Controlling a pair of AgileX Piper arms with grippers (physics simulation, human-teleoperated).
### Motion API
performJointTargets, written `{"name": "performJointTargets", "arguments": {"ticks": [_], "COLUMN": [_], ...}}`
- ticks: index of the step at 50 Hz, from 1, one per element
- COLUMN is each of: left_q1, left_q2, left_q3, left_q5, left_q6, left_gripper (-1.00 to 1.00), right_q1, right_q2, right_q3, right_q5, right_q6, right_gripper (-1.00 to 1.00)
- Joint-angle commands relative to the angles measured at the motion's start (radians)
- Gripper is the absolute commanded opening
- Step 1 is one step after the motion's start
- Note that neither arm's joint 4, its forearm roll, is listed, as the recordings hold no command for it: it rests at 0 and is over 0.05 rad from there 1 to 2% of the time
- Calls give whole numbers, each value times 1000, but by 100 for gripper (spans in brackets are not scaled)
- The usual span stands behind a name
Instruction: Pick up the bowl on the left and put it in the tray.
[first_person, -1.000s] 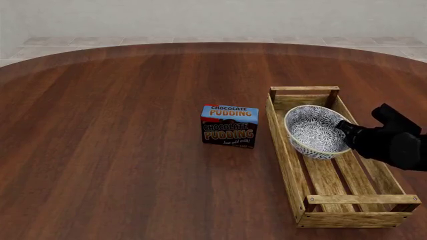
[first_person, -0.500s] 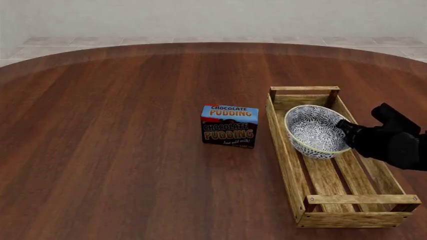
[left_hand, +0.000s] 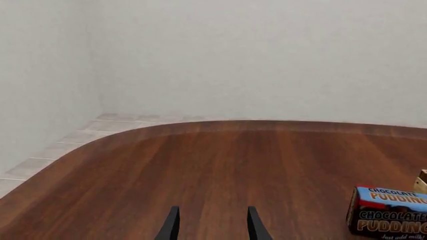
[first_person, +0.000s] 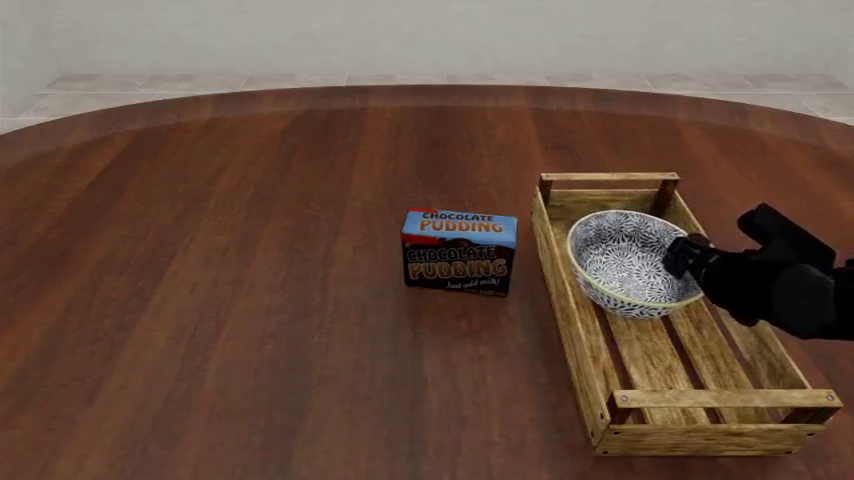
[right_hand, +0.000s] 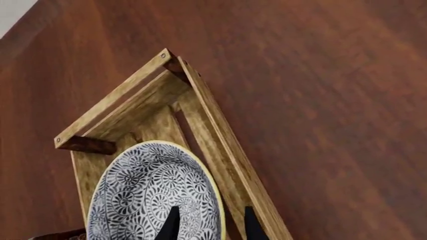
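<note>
The bowl sat in the tray.
The right gripper was open around its rim at the tray's far end, tilted; the left gripper was spread apart, holding nothing.

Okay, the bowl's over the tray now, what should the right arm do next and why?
Probably back away, clear of the rim. The bowl sits tilted inside the tray, and the right gripper has its fingers straddling the bowl's rim, one inside and one outside. Backing away should leave it in the tray.

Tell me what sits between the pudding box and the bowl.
Only the tray's near long wall, front view; the pudding box stands outside it, the bowl inside, bare table between.
</note>
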Motion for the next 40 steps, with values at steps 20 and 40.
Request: {"name": "performJointTargets", "arguments": {"ticks": [20, 40], "left_q1": [-1, -2], "left_q2": [0, 0], "left_q3": [-5, -4], "left_q5": [3, 5], "left_q6": [0, -1], "left_gripper": [100, 100], "right_q1": [2, 15], "right_q2": [0, -45], "right_q3": [6, 7], "right_q5": [25, 62], "right_q6": [2, 27], "right_gripper": [100, 100]}}
